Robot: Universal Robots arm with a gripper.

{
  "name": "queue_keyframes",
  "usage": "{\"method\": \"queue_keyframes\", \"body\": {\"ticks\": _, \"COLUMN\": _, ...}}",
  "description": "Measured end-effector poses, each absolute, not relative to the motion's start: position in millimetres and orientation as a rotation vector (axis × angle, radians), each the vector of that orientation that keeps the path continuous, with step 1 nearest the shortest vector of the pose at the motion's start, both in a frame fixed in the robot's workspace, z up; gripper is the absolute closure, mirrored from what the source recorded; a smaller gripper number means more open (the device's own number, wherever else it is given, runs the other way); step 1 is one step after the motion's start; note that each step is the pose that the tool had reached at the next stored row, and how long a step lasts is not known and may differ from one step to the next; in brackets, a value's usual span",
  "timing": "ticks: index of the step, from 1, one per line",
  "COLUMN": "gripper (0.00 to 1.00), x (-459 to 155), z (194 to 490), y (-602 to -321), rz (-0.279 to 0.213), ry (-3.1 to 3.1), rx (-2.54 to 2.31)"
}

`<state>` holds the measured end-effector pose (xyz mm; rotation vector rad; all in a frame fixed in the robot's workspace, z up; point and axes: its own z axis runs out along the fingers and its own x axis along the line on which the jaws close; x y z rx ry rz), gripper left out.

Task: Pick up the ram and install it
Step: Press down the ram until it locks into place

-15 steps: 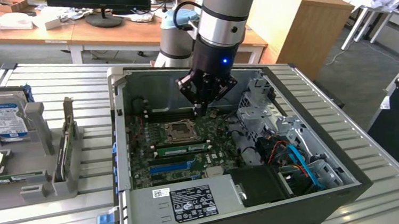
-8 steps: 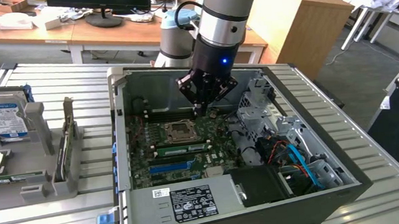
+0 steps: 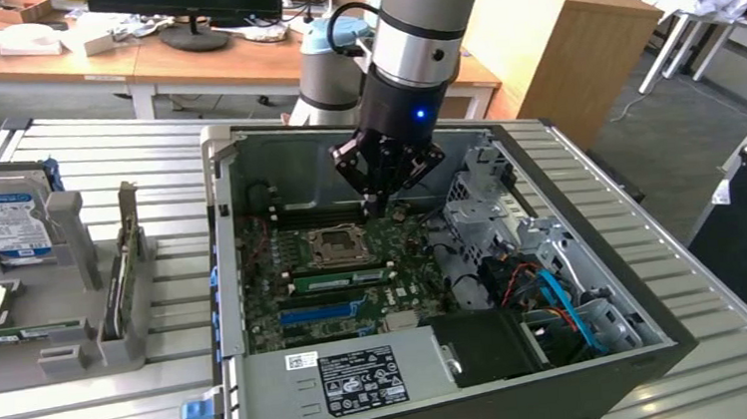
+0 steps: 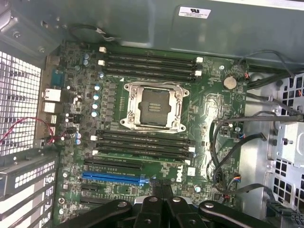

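While the black multi-link hand [image 3: 376, 201] hangs inside the open dark-grey metal computer case [image 3: 650, 333], its fingers are pressed fully together and grip nothing; the wrist view shows the closed fingertips with no board between them. It sits over the green motherboard [image 4: 213, 102] in the case floor, near the silver square CPU socket [image 4: 153, 105], not touching any slot as far as I can tell. One of the long black memory slots [image 4: 142, 142] next to the socket holds a green ram stick, the others look empty in the wrist view, white latches at the ends, and the long blue plastic slot [image 4: 113, 176] further along is empty too. The ram, a thin narrow green circuit-board stick [image 3: 122, 279], looks to be standing on edge in a memory slot on the motherboard, in front of the CPU socket in the exterior view. The grey plastic rack outside the case, on the slatted metal worktop, off to the exterior view's left of the case, holds a boxy silver hard drive with a blue-white label [image 3: 8, 228]. Judgement: pickup done, the ram is in its slot, so at most pressing it home is left and the hand is well apart from the ram.
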<state>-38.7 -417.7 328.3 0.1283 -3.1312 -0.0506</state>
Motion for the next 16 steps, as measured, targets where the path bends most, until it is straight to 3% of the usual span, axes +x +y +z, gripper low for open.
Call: {"method": "queue_keyframes", "body": {"ticks": 16, "gripper": 0.89, "x": -47.4, "z": 328.3, "y": -415.0, "rz": -0.046, "ry": -3.133, "rx": 0.088}}
